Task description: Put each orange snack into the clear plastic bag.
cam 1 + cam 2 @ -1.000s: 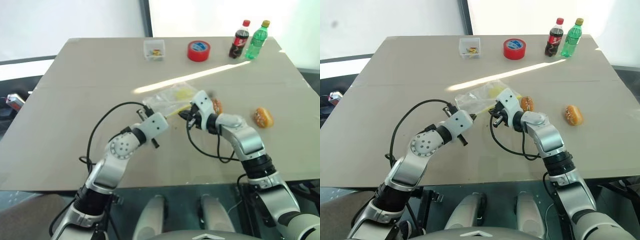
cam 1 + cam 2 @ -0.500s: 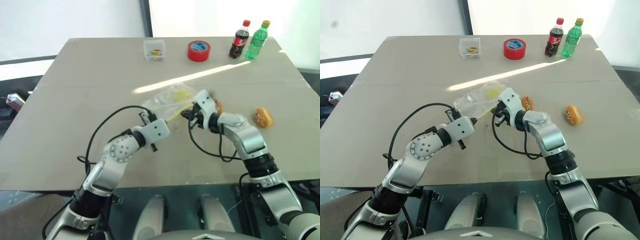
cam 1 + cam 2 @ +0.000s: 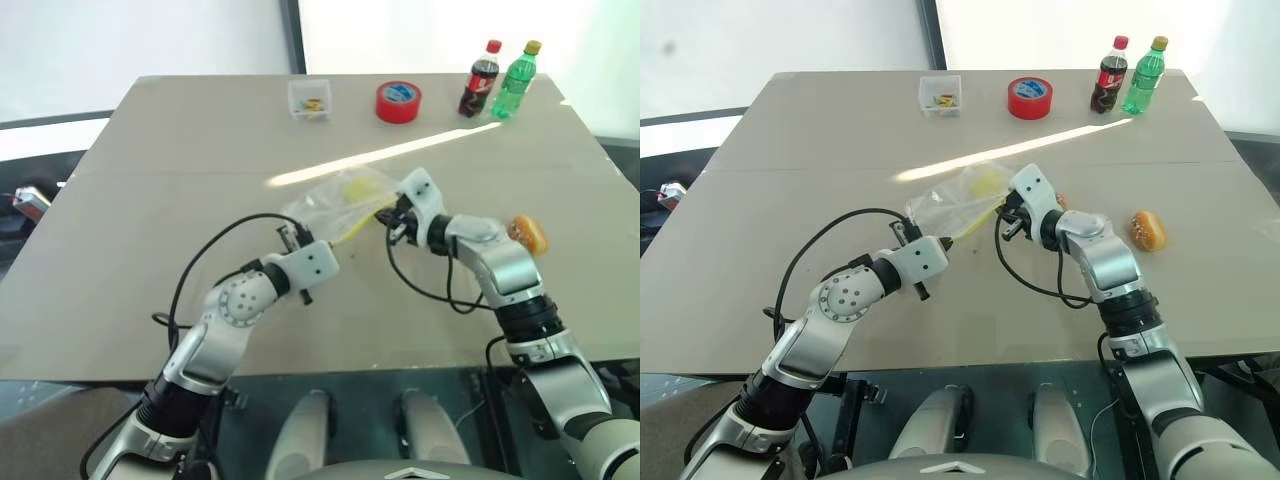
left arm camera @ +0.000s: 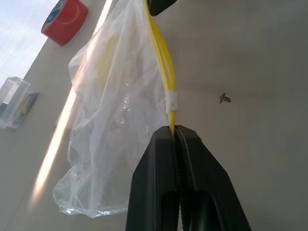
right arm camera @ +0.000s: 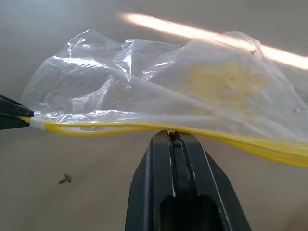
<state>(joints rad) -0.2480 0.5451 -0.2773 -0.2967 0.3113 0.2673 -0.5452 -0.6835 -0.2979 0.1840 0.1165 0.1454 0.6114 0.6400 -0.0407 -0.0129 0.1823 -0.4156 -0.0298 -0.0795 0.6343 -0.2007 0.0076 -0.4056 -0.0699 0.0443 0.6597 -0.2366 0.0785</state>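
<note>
Tan table (image 3: pixel 150 200): the clear plastic bag (image 3: pixel 335 203) hangs stretched by its yellow seal strip (image 4: pixel 162 57), left gripper (image 4: pixel 174 132) and right gripper (image 5: pixel 174 137) each clamped on it. Nearest orange snack (image 3: pixel 1147 230) lies right of the right gripper.

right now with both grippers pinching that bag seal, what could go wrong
Both the left gripper and right gripper are shut on the yellow strip of the clear plastic bag, so it may slip or stay sealed. With neither gripper free, the orange snack stays on the table.

red tape roll (image 3: pixel 397 101), two bottles (image 3: pixel 497 80), clear box (image 3: pixel 308 99)
</note>
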